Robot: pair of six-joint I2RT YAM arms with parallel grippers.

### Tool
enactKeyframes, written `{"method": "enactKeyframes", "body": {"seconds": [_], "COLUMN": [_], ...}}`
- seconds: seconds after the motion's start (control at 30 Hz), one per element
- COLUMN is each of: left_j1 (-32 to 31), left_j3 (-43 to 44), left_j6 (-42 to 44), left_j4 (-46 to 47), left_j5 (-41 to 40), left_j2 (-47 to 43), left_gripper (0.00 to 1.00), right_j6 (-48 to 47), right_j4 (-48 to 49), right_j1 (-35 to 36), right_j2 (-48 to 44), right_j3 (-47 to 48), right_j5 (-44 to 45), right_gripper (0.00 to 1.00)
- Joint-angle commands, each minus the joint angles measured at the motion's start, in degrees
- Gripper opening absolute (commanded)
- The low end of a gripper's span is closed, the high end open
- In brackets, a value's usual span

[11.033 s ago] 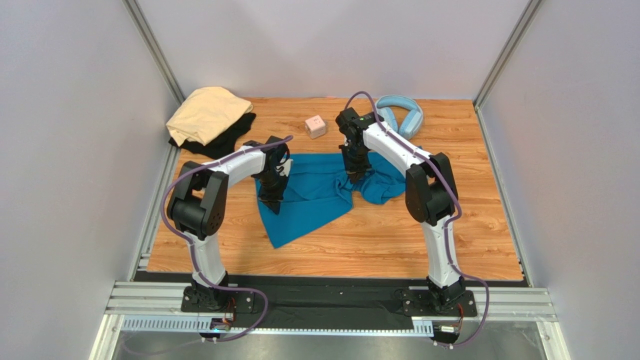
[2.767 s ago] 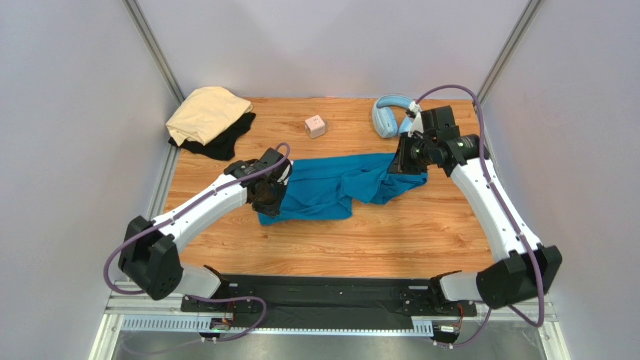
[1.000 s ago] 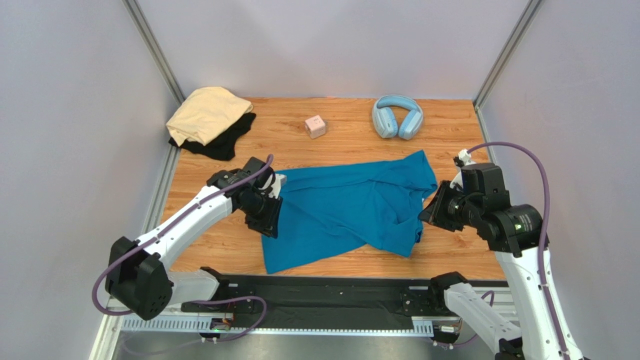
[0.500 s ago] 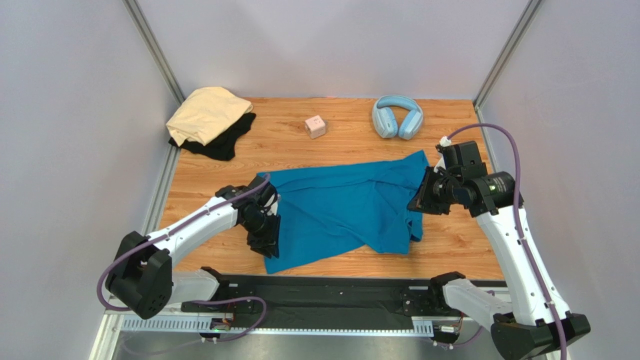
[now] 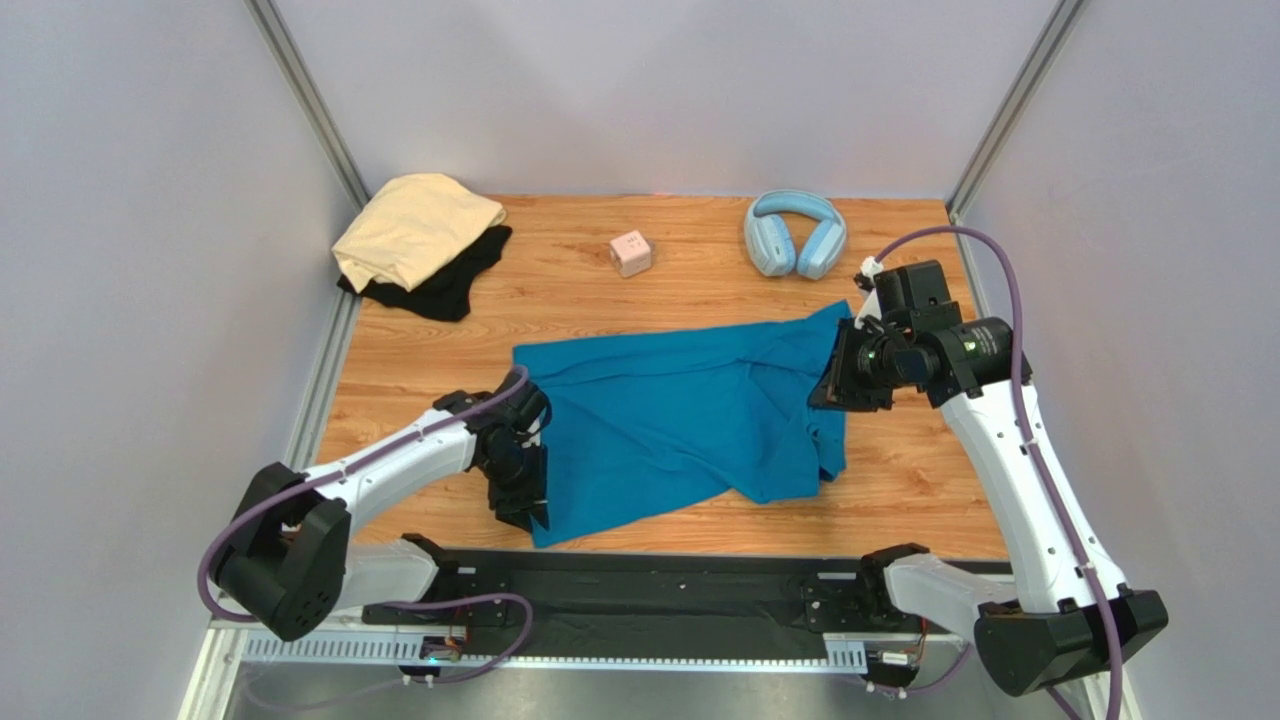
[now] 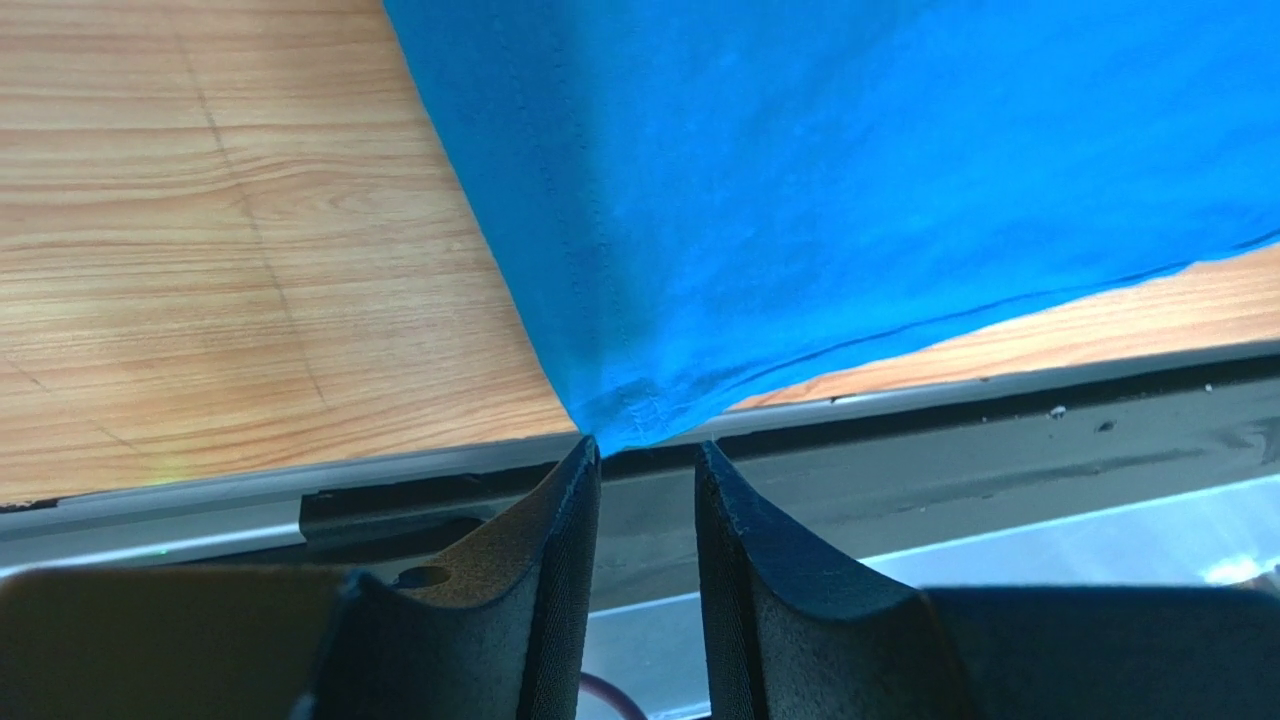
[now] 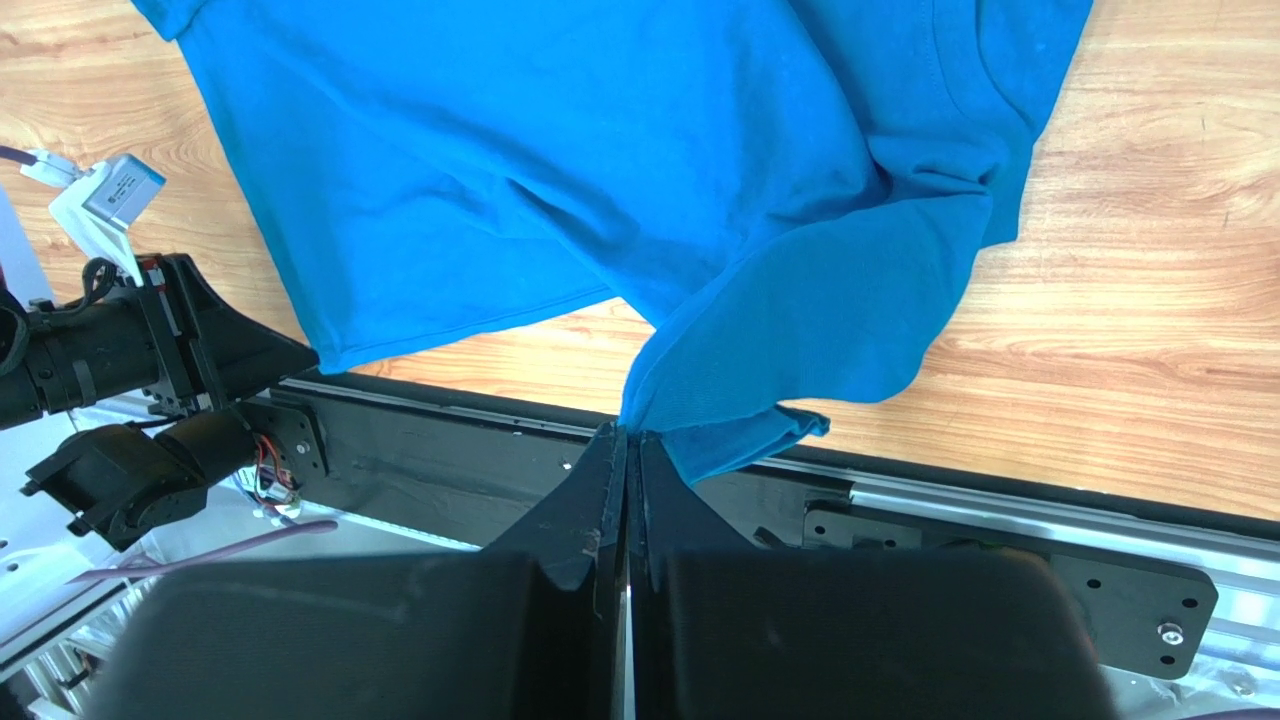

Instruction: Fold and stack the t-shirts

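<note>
The teal-blue t-shirt (image 5: 676, 420) lies mostly spread on the wooden table. My left gripper (image 5: 520, 492) is at its near-left corner. In the left wrist view the jaws (image 6: 643, 446) stand a little apart with nothing between them, and the shirt's corner (image 6: 631, 420) lies just past the fingertips. My right gripper (image 5: 836, 384) is shut on a fold of the shirt's right edge and holds it lifted. The cloth (image 7: 781, 323) comes out of the closed tips (image 7: 628, 435). The pale tan t-shirt (image 5: 413, 225) lies bunched on the black t-shirt (image 5: 448, 285) at the far left corner.
Light-blue headphones (image 5: 796, 234) and a small pink cube (image 5: 631, 252) sit near the far edge. The black base rail (image 5: 661, 578) runs along the table's near edge, just beyond the shirt's near corner. Grey walls close in both sides.
My left gripper has moved toward the near edge along the shirt's left side. My right gripper has moved up and to the right with the shirt's edge still in it.
</note>
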Motion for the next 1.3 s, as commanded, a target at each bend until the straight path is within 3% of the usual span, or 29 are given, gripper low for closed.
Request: {"method": "enactKeyframes", "body": {"seconds": [0.0,0.57,1.07,1.17,1.27], "left_j1": [-0.3,-0.5,-1.4,-2.1,-2.4], "left_j3": [-0.9,-2.5,4.3,5.4,5.8], "left_j6": [-3.3,-5.9,-3.6,-3.8,-4.0], "left_j4": [0.4,-0.1,-0.8,-0.7,-0.8], "left_j5": [-1.9,-0.7,-0.8,-1.1,-1.3], "left_j2": [-0.9,0.4,11.9,12.4,12.6], "left_gripper": [0.37,0.36,0.29,0.24,0.09], "right_j6": [-2.1,-2.3,-2.4,-2.3,-2.2], "right_j4": [2.3,3.9,2.6,2.6,3.0], "right_j1": [-1.0,-2.0,-3.4,-3.6,-3.6], "right_j2": [-0.2,1.3,1.1,0.8,0.7], "right_j3": [1.3,2.1,5.1,3.9,3.3], "right_j5": [-2.2,-5.4,-6.8,-6.8,-7.0], "right_gripper": [0.00,0.00,0.00,0.00,0.00]}}
